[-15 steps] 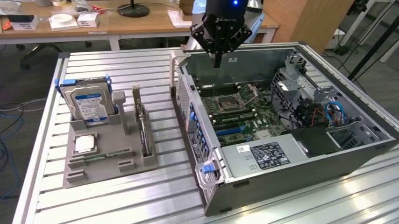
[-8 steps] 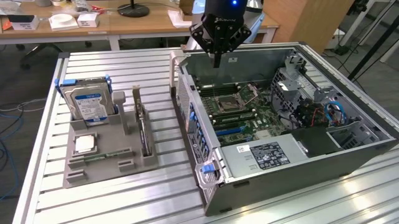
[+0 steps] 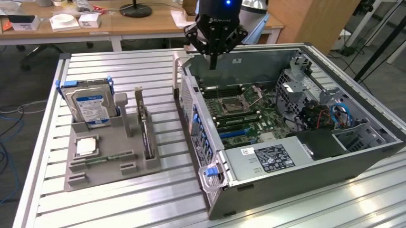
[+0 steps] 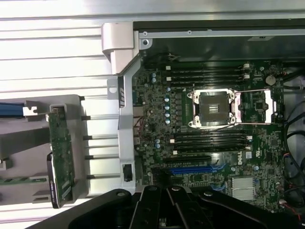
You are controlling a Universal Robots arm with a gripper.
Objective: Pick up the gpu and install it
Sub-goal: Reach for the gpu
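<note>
Hovering over the far side of the open computer case [image 3: 304, 175], the gripper [image 3: 213, 63] has its fingers pressed together and carries nothing. The gpu [image 3: 146, 137] is well apart from it. It stands on edge in a slot of the grey holder [image 3: 108, 175] on the table [image 3: 127, 66], towards the exterior view's left, near the case's perforated wall [image 3: 188, 102]. The hard drive [image 3: 92, 107] stands apart from it in the same holder. In the wrist view the gpu [image 4: 60, 152] shows a green board face and a dark edge.

Several things could go wrong, in my judgement. Fingers this tight cannot straddle the card, so coming down on it like this would strike its top edge or tip it in the slot. A tall upright post of the holder stands close on one side of the card, and a slightly offset approach could catch it. How deep the card sits is hard to tell, so it may bind or cant if pulled at an angle.

The perforated wall stands between the holder and the motherboard [image 4: 157, 119], and a low carry could knock the card against it. A thin card gripped off-centre may swing. It could then meet the blue slot [image 4: 190, 169] crooked and jam, or press on the small parts beside it.
</note>
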